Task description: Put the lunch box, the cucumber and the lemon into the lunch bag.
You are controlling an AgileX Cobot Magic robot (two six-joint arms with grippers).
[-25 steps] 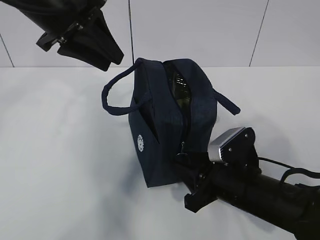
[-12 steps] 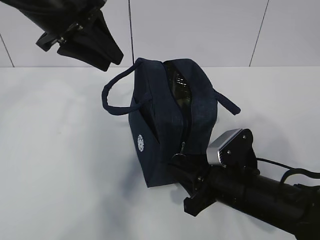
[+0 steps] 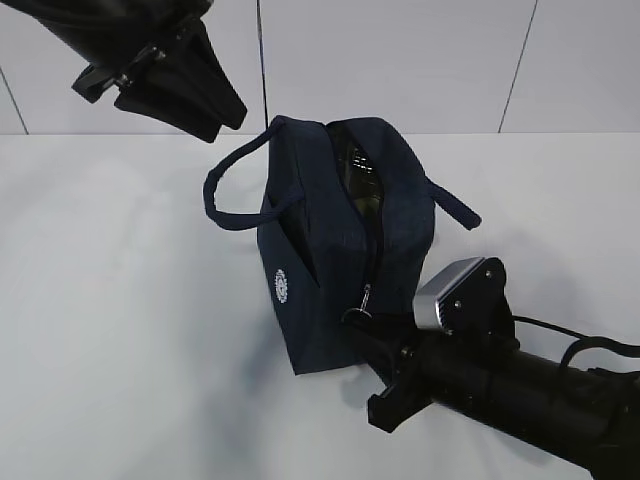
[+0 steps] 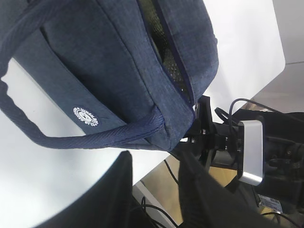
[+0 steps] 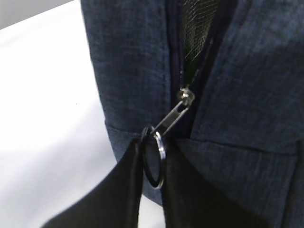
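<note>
Lunch bag, dark navy, stands on the white table near its middle, with the zipper opening facing up and toward my right arm. One loop handle arcs out to the left; the other handle hangs off the right side. A small white round logo marks the near left panel.

Through the parted zipper I see a dark green, glossy shape inside the bag, possibly the cucumber, though the opening is too narrow for me to be sure. The lunch box and lemon are not identifiable from any of my views.

My right gripper sits at the lower end of the zipper track. In the right wrist view its two black fingers are drawn nearly together, with the metal ring pull standing between them and the zipper tab slanting up from the ring to the slider. The ring appears pinched between the fingers.

My left gripper hangs above and to the left of the bag, well apart from it and touching nothing. In the left wrist view its fingers stand apart with a clear gap and nothing between them.
</note>
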